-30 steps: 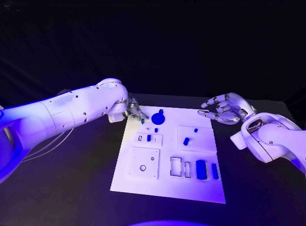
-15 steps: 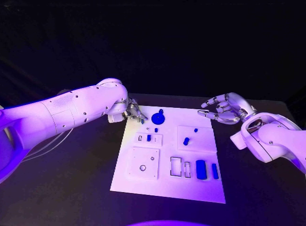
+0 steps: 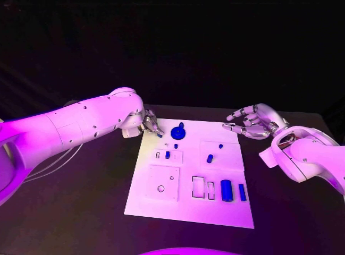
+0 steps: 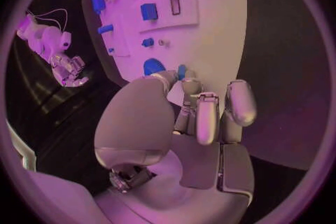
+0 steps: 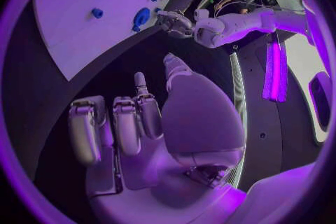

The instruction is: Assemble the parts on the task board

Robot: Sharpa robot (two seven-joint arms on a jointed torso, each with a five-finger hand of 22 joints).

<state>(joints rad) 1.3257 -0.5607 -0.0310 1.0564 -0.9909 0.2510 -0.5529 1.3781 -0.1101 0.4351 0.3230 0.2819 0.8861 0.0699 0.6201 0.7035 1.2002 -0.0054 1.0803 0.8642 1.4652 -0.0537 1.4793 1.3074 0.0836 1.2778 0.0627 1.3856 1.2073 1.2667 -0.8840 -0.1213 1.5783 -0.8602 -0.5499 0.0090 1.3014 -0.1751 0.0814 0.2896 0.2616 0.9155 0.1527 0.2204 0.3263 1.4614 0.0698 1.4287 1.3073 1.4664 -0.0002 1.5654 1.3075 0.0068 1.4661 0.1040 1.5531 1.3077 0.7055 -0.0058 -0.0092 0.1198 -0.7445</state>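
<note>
Hovering left hand (image 3: pixel 151 125), perhaps pinching part (image 4: pixel 182 71)

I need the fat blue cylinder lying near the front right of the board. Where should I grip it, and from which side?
Probably from above with the right hand, fingers across the cylinder's long sides at mid-length. It lies flat on the board, and a slimmer blue bar sits close alongside, so keep the fingers narrow.

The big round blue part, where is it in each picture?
Head view: the round blue part lies at the task board's far edge, beside the left hand.
Left wrist view: just beyond the fingertips.
Right wrist view: near the left hand.
Shared landmark: the left hand.
</note>
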